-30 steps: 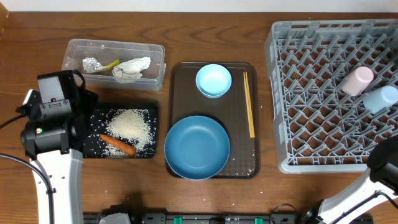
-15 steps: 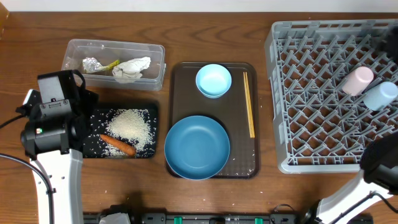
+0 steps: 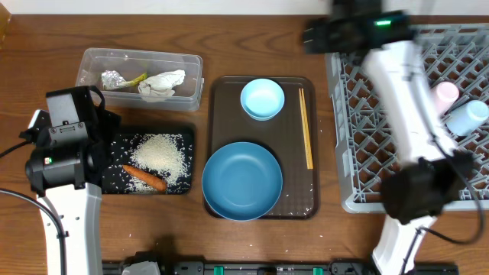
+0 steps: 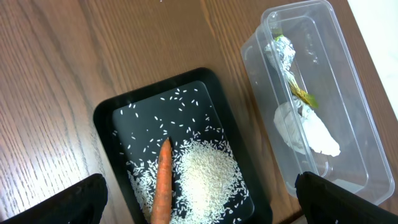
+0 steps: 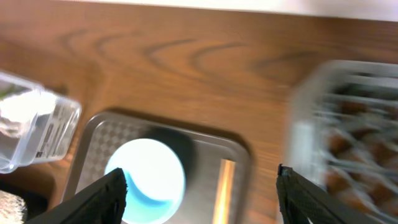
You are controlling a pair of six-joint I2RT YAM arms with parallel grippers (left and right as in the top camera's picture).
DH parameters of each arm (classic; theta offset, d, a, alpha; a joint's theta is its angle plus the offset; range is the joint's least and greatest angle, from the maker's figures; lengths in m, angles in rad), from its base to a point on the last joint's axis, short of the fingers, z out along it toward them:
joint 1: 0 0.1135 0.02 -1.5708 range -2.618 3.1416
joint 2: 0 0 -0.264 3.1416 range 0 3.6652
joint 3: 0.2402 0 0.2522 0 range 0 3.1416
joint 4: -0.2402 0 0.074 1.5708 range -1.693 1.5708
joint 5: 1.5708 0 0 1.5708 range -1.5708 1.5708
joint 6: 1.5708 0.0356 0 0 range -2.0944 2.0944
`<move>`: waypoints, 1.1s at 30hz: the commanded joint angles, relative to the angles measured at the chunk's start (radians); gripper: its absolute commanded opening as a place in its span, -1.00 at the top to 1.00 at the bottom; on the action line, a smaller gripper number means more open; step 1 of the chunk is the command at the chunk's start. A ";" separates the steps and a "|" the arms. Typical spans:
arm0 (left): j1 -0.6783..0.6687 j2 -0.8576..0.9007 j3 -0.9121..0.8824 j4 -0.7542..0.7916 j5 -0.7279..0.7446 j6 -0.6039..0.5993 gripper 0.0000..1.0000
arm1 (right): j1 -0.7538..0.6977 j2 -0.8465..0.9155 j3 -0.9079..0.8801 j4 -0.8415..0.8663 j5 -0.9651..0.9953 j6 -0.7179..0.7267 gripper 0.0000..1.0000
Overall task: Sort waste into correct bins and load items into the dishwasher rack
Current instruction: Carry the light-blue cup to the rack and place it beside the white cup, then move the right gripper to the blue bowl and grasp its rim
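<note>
The clear tub (image 3: 92, 61) holds the foil ball (image 3: 112, 78), yellow-green wrapper (image 3: 136, 79) and tissue (image 3: 162, 84). The black tray (image 3: 188, 136) holds rice (image 3: 160, 153) and the carrot (image 3: 145, 178). My left gripper (image 4: 199, 208) is open and empty above that tray. The blue plate (image 3: 242, 181), small bowl (image 3: 262, 98) and chopsticks (image 3: 306, 130) lie on the brown tray. The grey rack (image 3: 359, 176) holds a pale cup (image 3: 443, 95) and a light-blue cup (image 3: 467, 118). My right gripper (image 5: 199, 199) is open and empty, high over the rack's left part near the table's far edge.
The brown serving tray (image 3: 294, 202) sits between the black tray and the rack. My right arm (image 3: 405, 92) reaches across the rack's left part to the table's far edge. A few rice grains lie on the brown tray near its front right corner.
My right arm has swung from the front right corner up over the rack to the far edge near the rack's left part. The right wrist view is motion-blurred. The left arm has not moved.
</note>
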 commanded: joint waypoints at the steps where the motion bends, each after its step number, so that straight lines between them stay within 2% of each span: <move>1: 0.005 0.000 0.002 -0.006 -0.024 0.002 -0.98 | 0.106 0.118 -0.004 0.035 0.104 0.027 -0.40; 5: 0.005 0.000 0.002 -0.006 -0.024 0.002 -0.98 | 0.193 0.226 -0.004 0.098 0.101 0.068 -0.22; 11: 0.005 0.000 0.002 -0.006 -0.024 0.002 -0.98 | 0.301 0.320 -0.004 0.148 0.103 0.068 -0.21; 16: 0.005 0.000 0.002 -0.006 -0.024 0.002 -0.98 | 0.353 0.325 -0.004 0.162 0.133 0.071 -0.22; 22: 0.005 0.000 0.002 -0.006 -0.024 0.002 -0.98 | 0.367 0.330 -0.006 0.104 0.241 0.133 -0.15; 27: 0.005 0.000 0.002 -0.006 -0.024 0.002 -0.98 | 0.366 0.349 -0.007 0.095 0.231 0.141 -0.02; 33: 0.005 0.000 0.002 -0.006 -0.024 0.002 -0.98 | 0.373 0.386 -0.007 0.093 0.170 0.147 0.04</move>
